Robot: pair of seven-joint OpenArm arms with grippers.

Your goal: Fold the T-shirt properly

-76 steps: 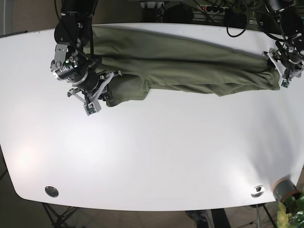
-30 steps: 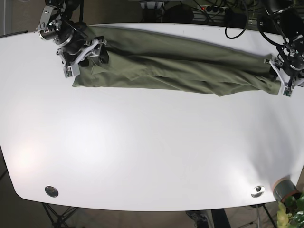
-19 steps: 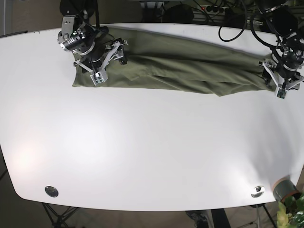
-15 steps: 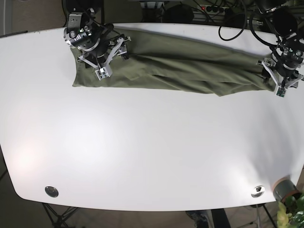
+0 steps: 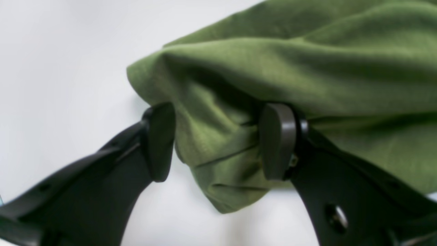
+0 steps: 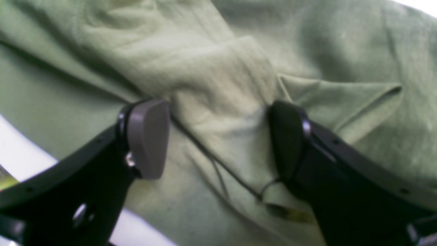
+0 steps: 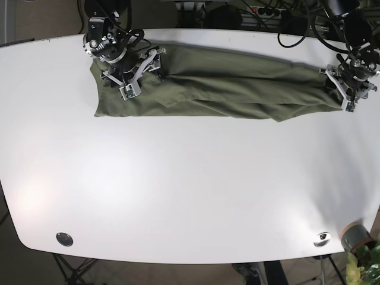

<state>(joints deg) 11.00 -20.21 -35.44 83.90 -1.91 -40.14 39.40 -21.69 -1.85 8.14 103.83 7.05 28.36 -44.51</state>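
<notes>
An olive green T-shirt [image 7: 237, 83] lies as a long crumpled band across the far part of the white table [image 7: 190, 178]. My right gripper [image 7: 139, 74] rests on its left part. In the right wrist view it is open [image 6: 218, 136], with both fingers [image 6: 148, 138] down on wrinkled cloth [image 6: 239, 51] and a loose thread between them. At the shirt's right end sits my left gripper [image 7: 347, 89]. It is open [image 5: 218, 141] and straddles a bunched corner of the shirt [image 5: 307, 68] that fills the gap and touches both pads [image 5: 278, 141].
Two metal discs [image 7: 64, 239] [image 7: 322, 238] are set into the table near its front edge. A grey pot with a plant [image 7: 356, 236] stands off the front right corner. Cables [image 7: 279, 15] hang behind the far edge.
My right gripper let go of the sleeve, moved up to the far left and settled on the shirt. The shirt's left end now lies spread out. Its right end stayed about where it was with my left gripper.
</notes>
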